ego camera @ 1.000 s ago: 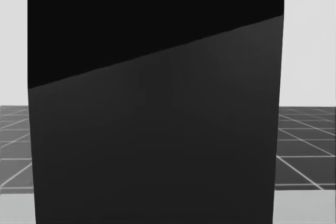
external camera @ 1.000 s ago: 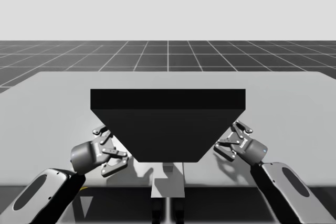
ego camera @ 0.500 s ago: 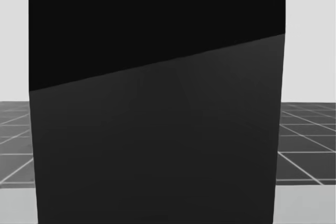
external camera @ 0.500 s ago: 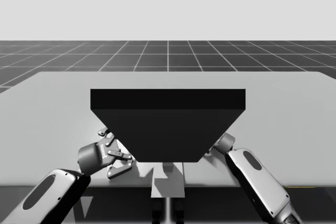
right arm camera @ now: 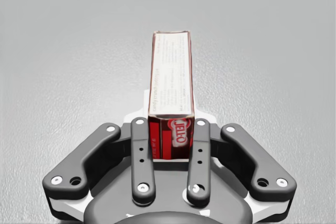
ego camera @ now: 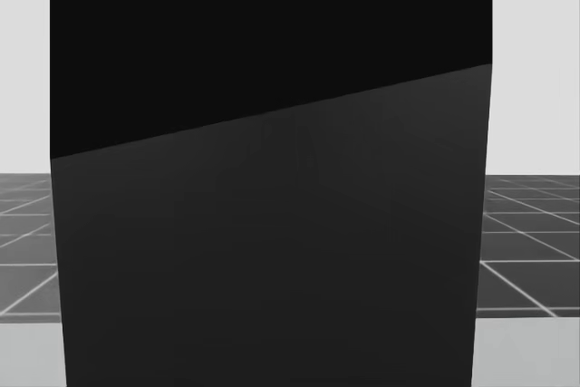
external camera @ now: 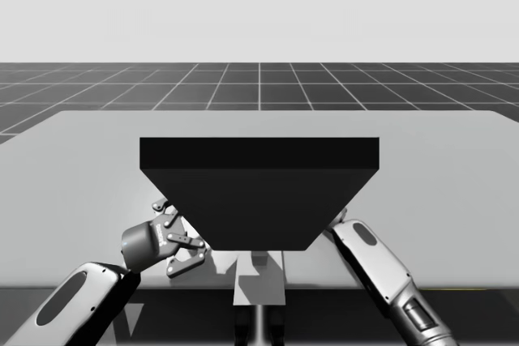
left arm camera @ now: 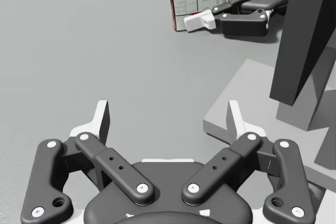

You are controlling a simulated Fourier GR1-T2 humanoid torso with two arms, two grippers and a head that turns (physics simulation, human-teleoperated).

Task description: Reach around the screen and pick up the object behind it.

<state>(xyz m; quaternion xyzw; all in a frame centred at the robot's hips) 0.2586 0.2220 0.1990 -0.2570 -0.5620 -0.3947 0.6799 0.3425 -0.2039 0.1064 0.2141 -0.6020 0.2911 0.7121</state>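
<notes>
1. High view: the screen stands across the middle of the table, so anything behind it is blocked from the robot's side; the right arm goes in at the screen's right edge, and the panel hides its far end; the left gripper hangs just beside the screen's lower left edge, on the near side; open table lies to either side of the screen.
2. Head view: the screen spans the middle, with floor grid at either side; judged from this, the grasp has to be guided from the wrists.
3. Right wrist view: the right gripper pinches the red box from two sides at its near end; the box runs straight ahead of the palm, narrow face up; bare table surrounds it, so lifting room looks free; whether it is resting on the table cannot be told.
4. Left wrist view: the left gripper's fingers are spread with nothing between them; well ahead, the red box sits in the right gripper's pinch, near the screen's dark panel; the screen's grey base lies beside the left gripper; the likely hazard is the box clipping the panel's edge on the way out.
</notes>
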